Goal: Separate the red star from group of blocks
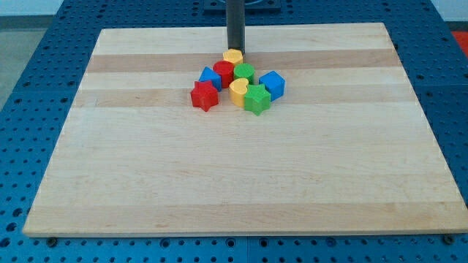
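Note:
The red star lies at the left end of a tight group of blocks near the board's top middle. It touches a blue block above it. The group also holds a red round block, a small yellow block, a green round block, a yellow heart, a green star and a blue block at the right. My tip stands just above the small yellow block, at the group's top edge, apart from the red star.
The blocks lie on a pale wooden board that rests on a blue perforated table. The dark rod comes down from the view's top.

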`<state>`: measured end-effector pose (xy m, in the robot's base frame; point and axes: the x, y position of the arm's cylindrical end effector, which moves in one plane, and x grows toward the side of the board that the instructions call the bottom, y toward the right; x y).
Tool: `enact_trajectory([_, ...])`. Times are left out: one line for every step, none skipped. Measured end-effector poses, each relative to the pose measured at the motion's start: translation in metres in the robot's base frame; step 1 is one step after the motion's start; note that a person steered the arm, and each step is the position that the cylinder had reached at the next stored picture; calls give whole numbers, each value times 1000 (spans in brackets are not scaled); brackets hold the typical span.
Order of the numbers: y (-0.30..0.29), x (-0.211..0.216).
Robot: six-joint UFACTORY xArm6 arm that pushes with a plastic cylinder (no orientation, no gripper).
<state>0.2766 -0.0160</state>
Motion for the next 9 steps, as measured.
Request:
enact_trajectory([-3,16])
enact_trajectory([-3,34])
enact_trajectory([-3,50])
enact_trajectory([-3,68])
enact_trajectory([-3,74])
enact_trajectory([-3,74])
enact_trajectory([-4,64])
enact_trajectory([-13,33])
enact_trajectory([-32,11])
